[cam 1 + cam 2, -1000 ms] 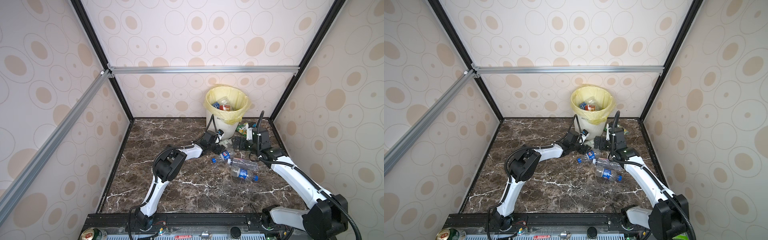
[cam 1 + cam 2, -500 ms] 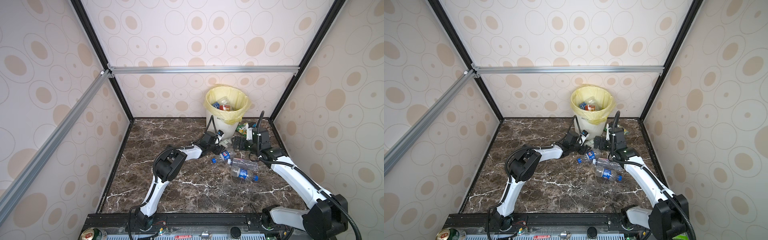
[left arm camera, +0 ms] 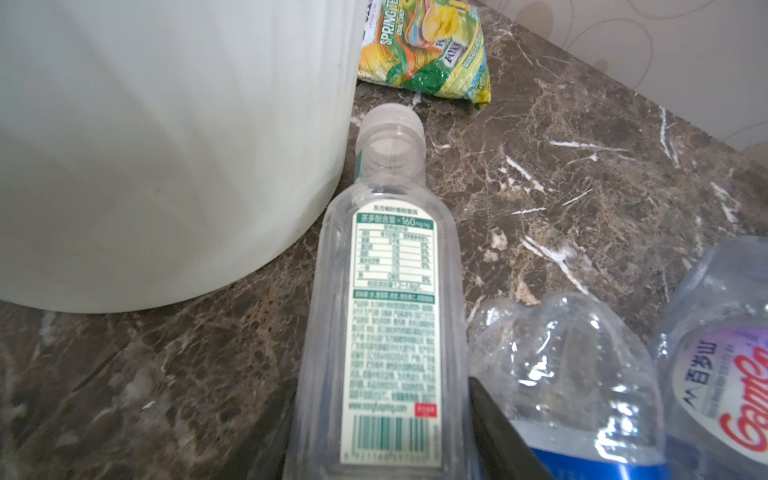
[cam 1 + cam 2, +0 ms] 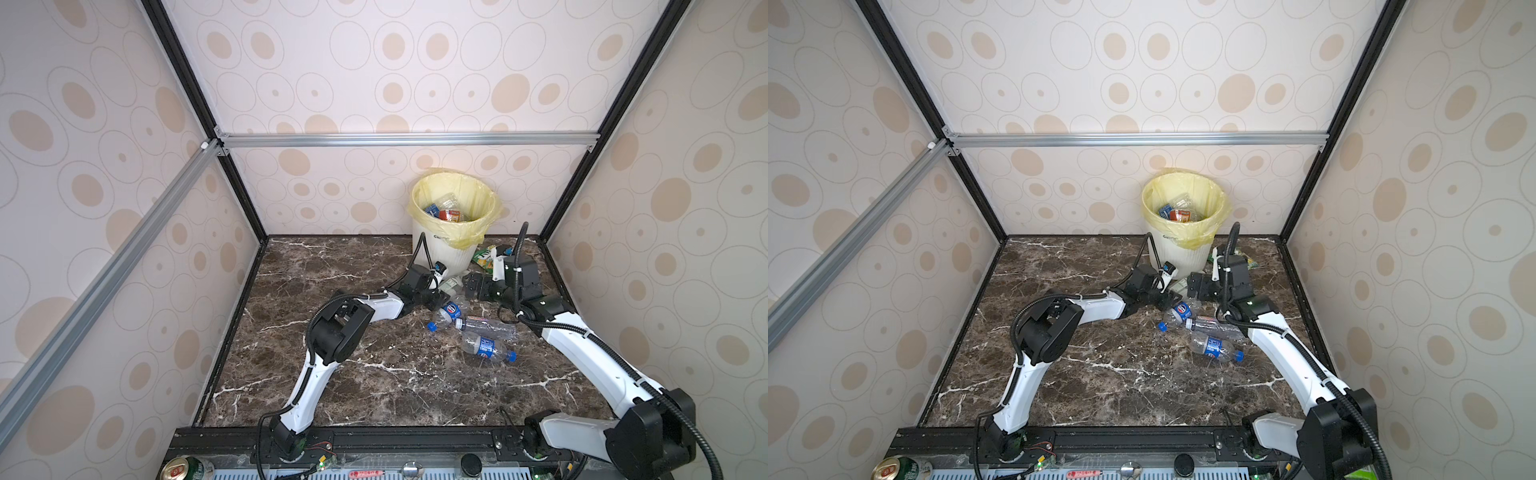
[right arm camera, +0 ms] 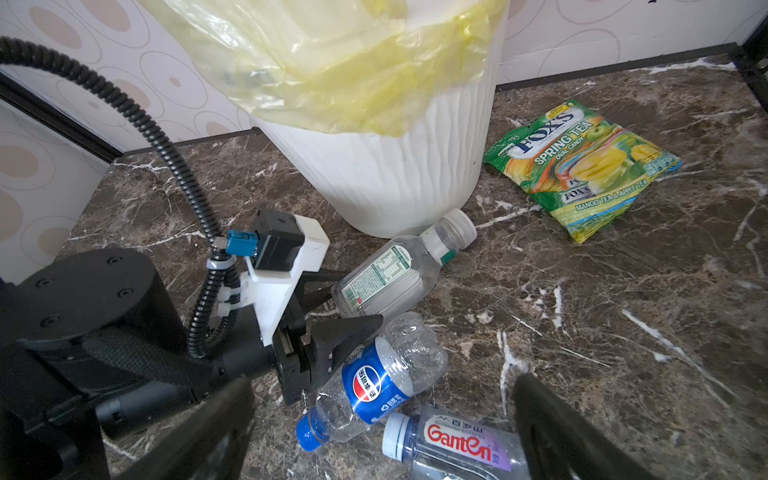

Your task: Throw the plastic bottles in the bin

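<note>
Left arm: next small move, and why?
Probably close the left gripper on the green-labelled clear bottle. Its fingers straddle the bottle's base in both wrist views, the bottle lies on its side beside the foot of the bin, and a firm grip isn't evident yet.

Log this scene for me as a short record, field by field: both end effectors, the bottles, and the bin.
left end effector: fingers either side of green-label bottle, grip unconfirmed
right end effector: open, empty
green-label bottle: lying by the bin base
also loose: Pepsi bottle, Ganten bottle, blue-label bottle
bin: upright, bottles already inside
snack packet: lying beside bin
</note>
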{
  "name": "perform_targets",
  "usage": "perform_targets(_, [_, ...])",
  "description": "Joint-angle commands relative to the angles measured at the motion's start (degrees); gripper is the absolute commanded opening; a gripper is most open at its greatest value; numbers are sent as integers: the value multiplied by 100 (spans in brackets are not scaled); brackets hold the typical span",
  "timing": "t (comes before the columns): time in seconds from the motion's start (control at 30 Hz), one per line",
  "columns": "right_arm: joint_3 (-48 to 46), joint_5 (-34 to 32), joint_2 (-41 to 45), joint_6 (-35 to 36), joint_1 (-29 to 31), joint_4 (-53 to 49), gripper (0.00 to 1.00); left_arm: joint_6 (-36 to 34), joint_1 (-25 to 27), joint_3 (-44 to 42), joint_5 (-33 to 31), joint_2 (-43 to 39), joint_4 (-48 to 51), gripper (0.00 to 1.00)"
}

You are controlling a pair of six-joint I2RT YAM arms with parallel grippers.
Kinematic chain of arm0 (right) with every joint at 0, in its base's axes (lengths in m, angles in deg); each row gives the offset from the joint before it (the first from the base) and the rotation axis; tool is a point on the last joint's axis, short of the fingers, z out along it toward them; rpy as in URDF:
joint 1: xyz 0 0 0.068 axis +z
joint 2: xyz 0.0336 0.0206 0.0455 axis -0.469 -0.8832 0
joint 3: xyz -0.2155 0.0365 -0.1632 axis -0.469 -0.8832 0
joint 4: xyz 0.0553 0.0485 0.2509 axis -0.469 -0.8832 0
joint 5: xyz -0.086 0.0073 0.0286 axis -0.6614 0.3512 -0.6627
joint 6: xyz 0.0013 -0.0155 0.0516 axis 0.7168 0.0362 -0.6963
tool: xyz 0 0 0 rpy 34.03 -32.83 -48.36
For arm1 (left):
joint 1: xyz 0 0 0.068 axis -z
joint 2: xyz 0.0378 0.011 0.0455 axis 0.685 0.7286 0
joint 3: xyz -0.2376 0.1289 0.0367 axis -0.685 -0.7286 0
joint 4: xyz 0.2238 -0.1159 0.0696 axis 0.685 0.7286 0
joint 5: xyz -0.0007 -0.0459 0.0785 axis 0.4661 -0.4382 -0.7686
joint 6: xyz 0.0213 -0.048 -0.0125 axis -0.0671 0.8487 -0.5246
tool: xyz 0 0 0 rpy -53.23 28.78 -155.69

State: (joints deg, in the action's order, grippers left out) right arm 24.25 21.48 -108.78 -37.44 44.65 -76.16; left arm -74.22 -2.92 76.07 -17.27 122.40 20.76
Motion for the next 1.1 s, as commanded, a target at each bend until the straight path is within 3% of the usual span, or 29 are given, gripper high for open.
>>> perform_targets(0.0, [-56, 10, 40, -52, -34, 39, 100, 5, 20, -155, -22, -259, -177, 51])
perform_targets(0.4, [6, 110, 47, -360, -34, -23, 100, 26, 24, -686, -264, -1025, -311, 48])
perform_targets(0.73, [208, 48, 17, -1091, -201, -469, 100, 243, 28, -705, -74, -1538, -196, 47])
perform_targets(1.07, [263, 895, -25, -1969, -539, -401, 100, 602, 435, -865, 165, -2002, -218, 46])
